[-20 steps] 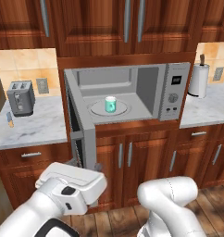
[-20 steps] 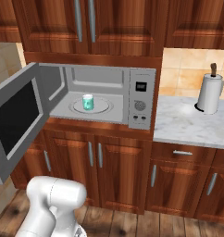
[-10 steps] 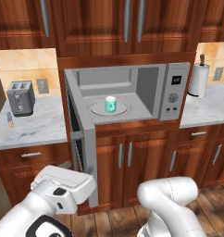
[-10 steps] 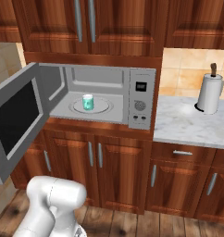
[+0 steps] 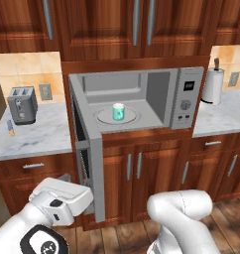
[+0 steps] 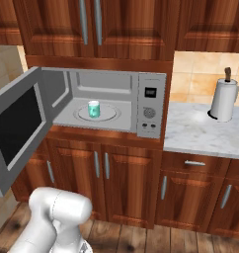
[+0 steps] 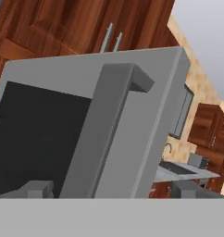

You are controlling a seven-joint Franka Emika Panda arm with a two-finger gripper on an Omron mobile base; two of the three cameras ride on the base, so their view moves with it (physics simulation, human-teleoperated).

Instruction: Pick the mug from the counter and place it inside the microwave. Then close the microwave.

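Note:
The teal mug (image 5: 118, 112) (image 6: 94, 108) stands upright on the white turntable plate (image 5: 104, 118) inside the grey microwave (image 5: 189, 99) (image 6: 151, 106). The microwave's door (image 5: 92, 163) (image 6: 18, 128) is swung wide open to the left. In the hand view my gripper (image 7: 111, 190) is open, close to the door's outer face (image 7: 146, 139), with the door handle (image 7: 104, 125) running up between the two fingertips. Nothing is held. In the left base view my hand sits low, left of the door's edge.
A grey toaster (image 5: 22, 104) stands on the left marble counter (image 5: 37, 136). A paper towel roll (image 5: 212, 85) (image 6: 224, 99) stands on the right counter (image 6: 200, 131). Wooden cabinets run above and below the microwave.
My hand has shifted slightly to the left, low beside the open door. The mug and the door have not moved.

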